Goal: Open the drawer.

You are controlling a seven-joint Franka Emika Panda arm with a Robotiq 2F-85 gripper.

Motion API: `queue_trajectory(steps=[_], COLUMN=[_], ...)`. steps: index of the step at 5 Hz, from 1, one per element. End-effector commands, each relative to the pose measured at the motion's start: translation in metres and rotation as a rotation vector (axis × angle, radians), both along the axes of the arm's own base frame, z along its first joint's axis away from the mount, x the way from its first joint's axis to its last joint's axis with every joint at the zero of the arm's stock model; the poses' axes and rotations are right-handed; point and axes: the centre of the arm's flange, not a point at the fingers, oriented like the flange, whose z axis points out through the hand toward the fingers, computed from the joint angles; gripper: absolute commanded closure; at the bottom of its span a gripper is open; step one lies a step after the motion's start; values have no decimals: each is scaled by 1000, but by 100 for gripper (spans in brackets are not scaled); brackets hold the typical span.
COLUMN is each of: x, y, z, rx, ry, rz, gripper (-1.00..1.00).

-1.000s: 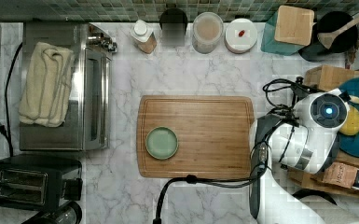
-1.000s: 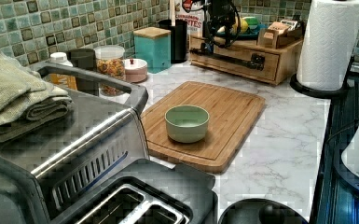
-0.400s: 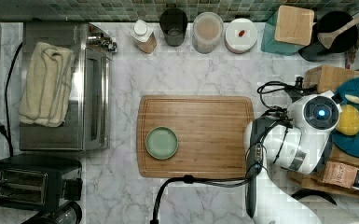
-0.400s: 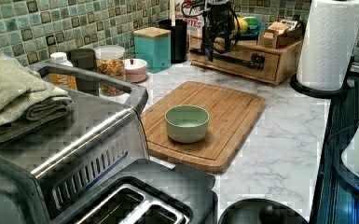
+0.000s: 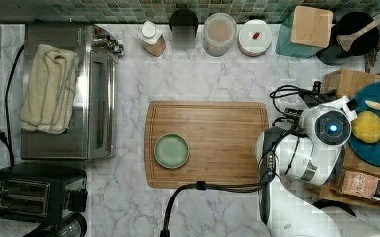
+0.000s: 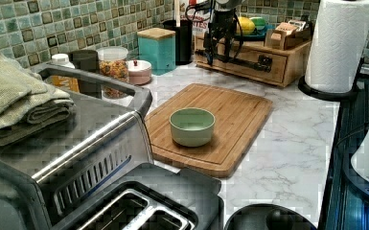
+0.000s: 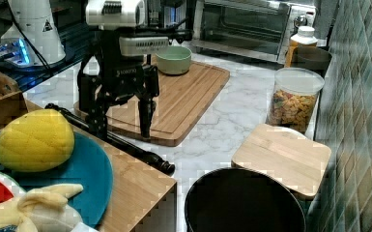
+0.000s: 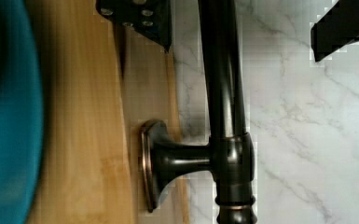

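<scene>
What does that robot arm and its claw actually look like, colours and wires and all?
The arm has rounded white shells with black joints and a round cap glowing blue on top. Black cables loop beside it. The claw is black under a white and grey block, with two long dark fingers and small pale lettering on its body.

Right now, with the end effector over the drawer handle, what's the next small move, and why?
Probably close the end effector on the black bar handle. The fingers are spread, one on each side of the bar and not touching it, and the drawer looks shut, so gripping comes before pulling.
</scene>
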Motion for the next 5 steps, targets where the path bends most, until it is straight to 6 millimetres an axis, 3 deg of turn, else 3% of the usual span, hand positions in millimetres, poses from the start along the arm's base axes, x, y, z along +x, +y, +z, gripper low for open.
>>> queue_trajectory(steps=[1,2,3,4,5], x=[-15,-14,-4,29,54], y=[10,20,54,86,134], z=[-37,-24,-16,-26,-39], rx=[93,115,143,174,239], ry=[66,87,62,29,32], rz=[-12,-16,32,148,120], gripper=[-100,-100,-100,-100,-100])
